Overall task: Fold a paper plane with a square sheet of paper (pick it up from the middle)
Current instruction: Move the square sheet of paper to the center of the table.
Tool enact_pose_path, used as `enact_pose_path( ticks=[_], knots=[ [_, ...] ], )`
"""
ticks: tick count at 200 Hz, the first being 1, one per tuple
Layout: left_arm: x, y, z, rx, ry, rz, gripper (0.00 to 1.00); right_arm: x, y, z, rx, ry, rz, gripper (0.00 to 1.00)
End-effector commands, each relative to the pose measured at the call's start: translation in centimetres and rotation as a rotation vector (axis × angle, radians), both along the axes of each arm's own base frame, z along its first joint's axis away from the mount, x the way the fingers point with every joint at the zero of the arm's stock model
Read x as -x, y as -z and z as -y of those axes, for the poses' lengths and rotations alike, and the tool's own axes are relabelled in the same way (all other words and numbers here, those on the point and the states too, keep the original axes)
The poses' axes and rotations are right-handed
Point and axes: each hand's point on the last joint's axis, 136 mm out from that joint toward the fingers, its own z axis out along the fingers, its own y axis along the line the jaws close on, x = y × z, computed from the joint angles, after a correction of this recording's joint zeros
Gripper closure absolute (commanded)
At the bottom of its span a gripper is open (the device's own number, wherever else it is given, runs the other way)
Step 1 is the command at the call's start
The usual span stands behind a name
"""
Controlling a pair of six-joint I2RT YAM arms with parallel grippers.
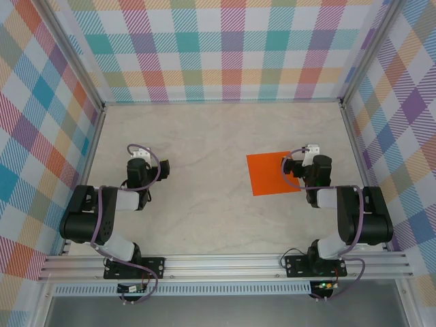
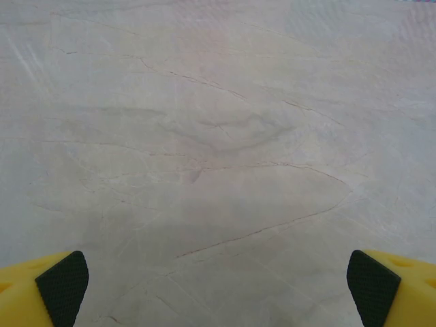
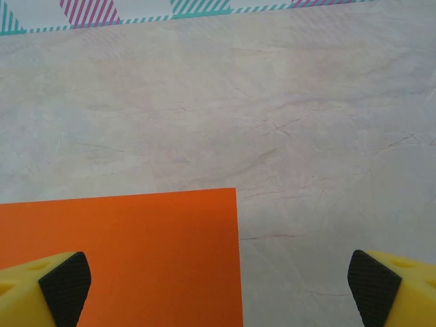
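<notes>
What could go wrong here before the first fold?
1. The paper lies flat on the table, so a grip may slip or crumple it.
2. The open right tool hangs over the paper's right edge, not its middle. A grip here could catch only a corner.
3. The open left tool is far off, over bare table, and cannot steady the paper.

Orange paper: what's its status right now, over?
Orange sheet flat, unfolded. Left jaws open above bare table. Right jaws open above sheet's right edge.
</notes>
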Motion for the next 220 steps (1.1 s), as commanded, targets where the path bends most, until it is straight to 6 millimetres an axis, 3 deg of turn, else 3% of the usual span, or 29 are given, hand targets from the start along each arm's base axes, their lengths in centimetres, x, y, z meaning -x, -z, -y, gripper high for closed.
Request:
enact_pose_path(
  ticks=[1, 144, 168, 195, 220],
  knots=[
    [-0.7, -0.8, -0.1, -0.003, 0.009, 0.024, 0.00, -0.7, -1.0, -0.2, 0.000, -0.021, 0.035, 0.00],
    [-0.6, -1.2, -0.3, -0.005, -0.002, 0.031, 0.00, -0.5, -1.5, -0.1, 0.002, -0.011, 0.046, 0.00],
    [-0.5, -3.2, -1.1, -0.005, -0.058, 0.021, 0.00, 0.1, -4.2, 0.8, 0.005, 0.047, 0.059, 0.00],
    [0.2, -6.2, -2.3, 0.040, -0.156, -0.003, 0.00, 1.7, -6.4, 2.2, -0.088, 0.186, -0.092, 0.00],
    [0.8, -8.5, -1.8, 0.159, -0.193, -0.024, 0.00, 3.3, -7.6, 1.9, -0.255, 0.286, -0.280, 0.00]
  ],
)
